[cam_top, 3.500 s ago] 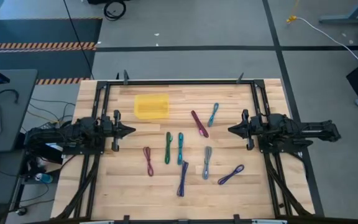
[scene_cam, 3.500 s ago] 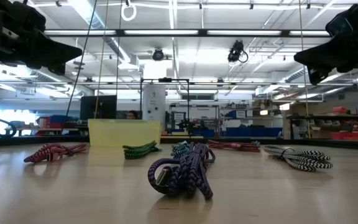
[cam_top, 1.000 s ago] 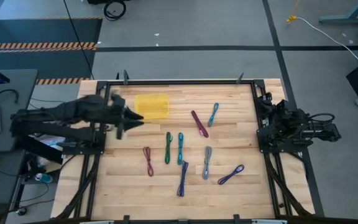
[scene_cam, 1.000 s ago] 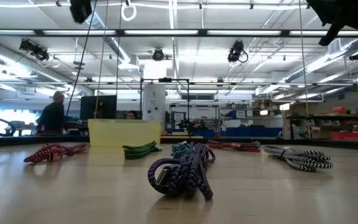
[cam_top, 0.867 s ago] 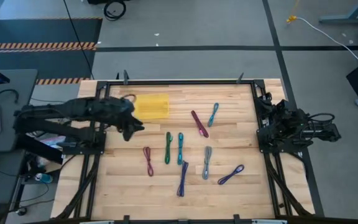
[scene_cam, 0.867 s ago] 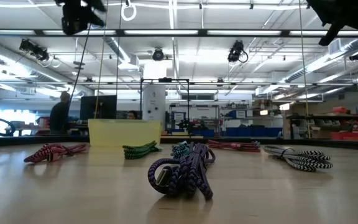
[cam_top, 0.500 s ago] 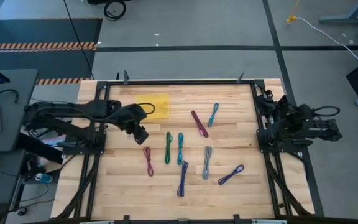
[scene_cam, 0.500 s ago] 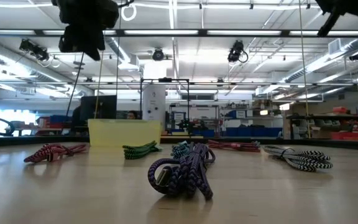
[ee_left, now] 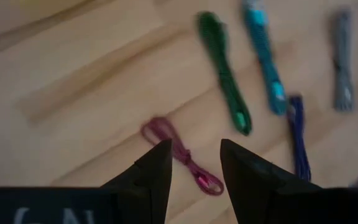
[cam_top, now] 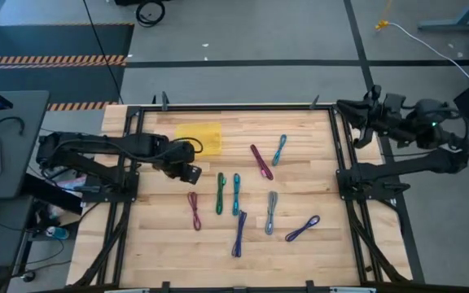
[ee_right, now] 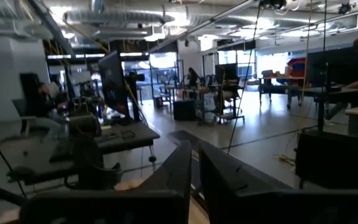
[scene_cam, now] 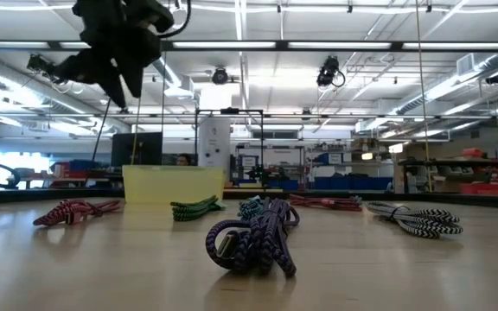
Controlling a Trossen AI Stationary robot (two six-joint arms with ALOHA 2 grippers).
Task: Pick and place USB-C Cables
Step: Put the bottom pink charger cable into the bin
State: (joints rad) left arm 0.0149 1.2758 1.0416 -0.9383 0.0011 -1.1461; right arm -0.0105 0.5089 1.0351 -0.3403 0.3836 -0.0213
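Note:
Eight folded cable bundles lie flat on the wooden table: maroon [cam_top: 194, 210], green [cam_top: 220, 194], teal [cam_top: 236, 194], purple [cam_top: 239, 233], grey [cam_top: 271, 213], a second purple [cam_top: 302, 229], a second maroon [cam_top: 260, 161] and a second teal [cam_top: 279, 150]. My left gripper [cam_top: 192, 173] hangs open above the table, pointing down, just to the far side of the left maroon cable [ee_left: 182, 155], which shows between its fingers well below them. In the low view it is high up [scene_cam: 124, 82]. My right gripper [cam_top: 344, 106] is shut and raised over the far right corner.
A small yellow tray [cam_top: 199, 137] stands on the far left part of the table, just beyond my left gripper. A black frame [cam_top: 234, 106] runs round the table edges. Bare wood lies along the near edge. People and benches show in the room behind.
My left gripper has moved a little right and slightly lower, tipping downward over the left maroon cable. My right arm has unfolded, risen and swung toward the far right corner. No cable has moved.

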